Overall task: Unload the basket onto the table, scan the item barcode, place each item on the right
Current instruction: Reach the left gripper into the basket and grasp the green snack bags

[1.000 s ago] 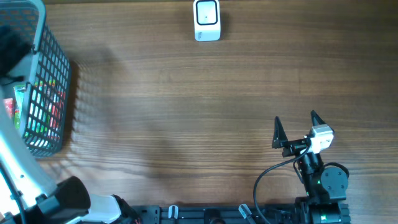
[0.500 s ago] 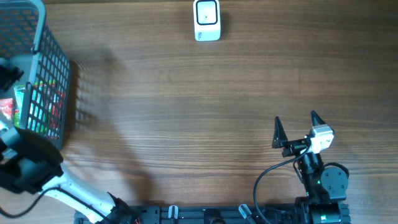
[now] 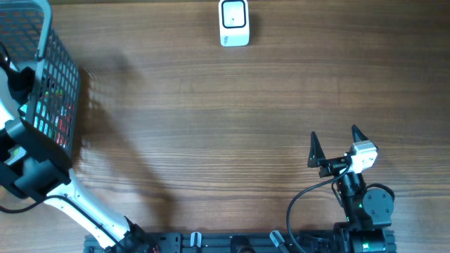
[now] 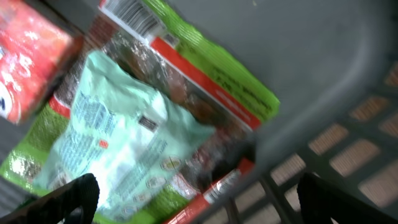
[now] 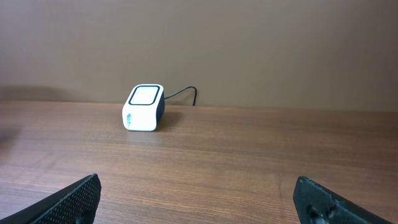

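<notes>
Several packaged items lie in a grey mesh basket (image 3: 62,67) at the table's left edge. The left wrist view looks down on a mint-green pouch (image 4: 118,143) lying on a green and red packet (image 4: 214,84), which shows a barcode (image 4: 130,9) at its top end. A red pack (image 4: 28,56) lies beside them. My left gripper (image 4: 199,202) hangs open over the basket's rim (image 4: 323,118), holding nothing. The white scanner (image 3: 233,22) (image 5: 143,107) stands at the table's far edge. My right gripper (image 3: 334,140) (image 5: 199,199) is open and empty near the front right.
The left arm (image 3: 31,172) slants from the front rail up over the basket. A cable runs from the scanner's back to the wall. Bare wood lies between the basket, the scanner and the right gripper.
The left arm has swung farther over the basket, its wrist now above the rim. The right arm and the scanner have not moved.
</notes>
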Available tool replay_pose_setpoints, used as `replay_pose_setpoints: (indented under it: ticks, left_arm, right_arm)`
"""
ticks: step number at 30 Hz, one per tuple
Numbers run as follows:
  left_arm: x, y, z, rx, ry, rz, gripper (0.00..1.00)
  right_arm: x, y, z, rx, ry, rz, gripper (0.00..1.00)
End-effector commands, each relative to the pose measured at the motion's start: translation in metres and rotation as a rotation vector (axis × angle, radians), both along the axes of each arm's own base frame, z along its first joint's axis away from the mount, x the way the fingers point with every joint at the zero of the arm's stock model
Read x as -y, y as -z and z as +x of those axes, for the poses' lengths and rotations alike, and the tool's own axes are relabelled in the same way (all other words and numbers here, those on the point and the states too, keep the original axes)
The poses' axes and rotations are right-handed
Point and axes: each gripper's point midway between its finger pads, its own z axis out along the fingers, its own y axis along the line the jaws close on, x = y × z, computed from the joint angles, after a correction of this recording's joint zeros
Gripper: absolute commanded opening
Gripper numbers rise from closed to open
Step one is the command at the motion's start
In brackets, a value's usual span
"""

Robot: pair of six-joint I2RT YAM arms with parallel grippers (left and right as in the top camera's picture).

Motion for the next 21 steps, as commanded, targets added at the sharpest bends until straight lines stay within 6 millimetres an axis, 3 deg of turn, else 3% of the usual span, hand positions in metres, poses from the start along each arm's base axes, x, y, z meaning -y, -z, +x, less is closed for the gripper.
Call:
replay_pose_setpoints:
  ticks: [1, 12, 15, 18, 19, 21]
  left_arm:
    - [0.001, 0.026, -0.005, -0.037, -0.006, -0.001, 1.00]
    - [0.008, 0.091, -0.016, -0.045, -0.006, -0.006, 1.00]
    - [0.012, 0.098, -0.021, -0.058, -0.006, -0.016, 1.00]
    - [0.011, 0.092, -0.020, -0.045, -0.032, -0.011, 1.00]
    - [0.008, 0.082, -0.015, -0.026, -0.032, 0.003, 1.00]
    - [-0.002, 0.043, -0.001, 0.054, -0.032, 0.055, 1.00]
  right_arm:
    - [0.003, -0.002, 0.000, 0.012, 0.013, -0.008, 1.00]
    - [0.003, -0.002, 0.000, 0.013, 0.013, -0.008, 1.00]
    - [0.003, -0.002, 0.000, 0.013, 0.013, -0.008, 1.00]
    - [0.003, -0.002, 0.000, 0.013, 0.013, -0.008, 1.00]
    - [0.003, -0.002, 0.000, 0.013, 0.013, -0.008, 1.00]
    - [0.003, -0.002, 0.000, 0.013, 0.013, -0.008, 1.00]
